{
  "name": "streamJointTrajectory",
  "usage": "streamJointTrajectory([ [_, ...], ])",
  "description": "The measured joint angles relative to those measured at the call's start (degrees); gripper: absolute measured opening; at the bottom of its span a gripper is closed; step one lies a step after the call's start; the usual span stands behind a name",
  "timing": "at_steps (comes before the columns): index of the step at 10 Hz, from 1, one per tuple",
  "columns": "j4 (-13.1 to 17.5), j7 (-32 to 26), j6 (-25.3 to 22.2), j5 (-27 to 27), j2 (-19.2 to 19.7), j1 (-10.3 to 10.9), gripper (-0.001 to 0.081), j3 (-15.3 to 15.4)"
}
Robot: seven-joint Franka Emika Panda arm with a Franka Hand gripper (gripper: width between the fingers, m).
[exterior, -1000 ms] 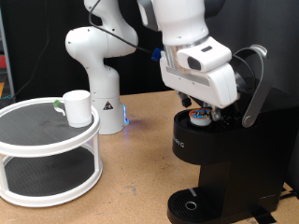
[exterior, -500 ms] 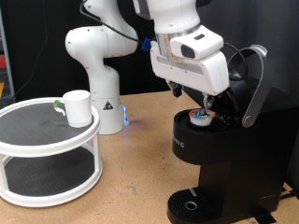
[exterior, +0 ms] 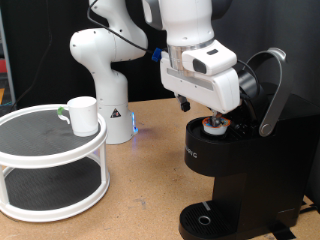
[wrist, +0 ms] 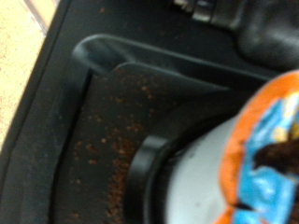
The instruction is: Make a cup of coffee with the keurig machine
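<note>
Brown surface at left carries a white tiered stand with the cup [exterior: 81,115], while the gripper [exterior: 212,120], its opening untellable, hovers over the keurig machine [exterior: 235,170], lid raised, pod [wrist: 250,159] seated.

The only lettering is small pale sideways print on the front of the machine [exterior: 193,156], too small to read, and a black triangular sign [exterior: 113,112] on the arm's base.

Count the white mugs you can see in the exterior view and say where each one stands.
1. The cup stands on the top tier of the round white two-tier stand at the exterior view's left. Others could be hidden behind the keurig machine.
</note>
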Motion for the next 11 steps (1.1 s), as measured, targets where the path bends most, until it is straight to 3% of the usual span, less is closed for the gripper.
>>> streamJointTrajectory([
  [11, -2.4, 0.9, 3.0, -1.2, 0.0, 0.0, 0.0808, 1.0],
])
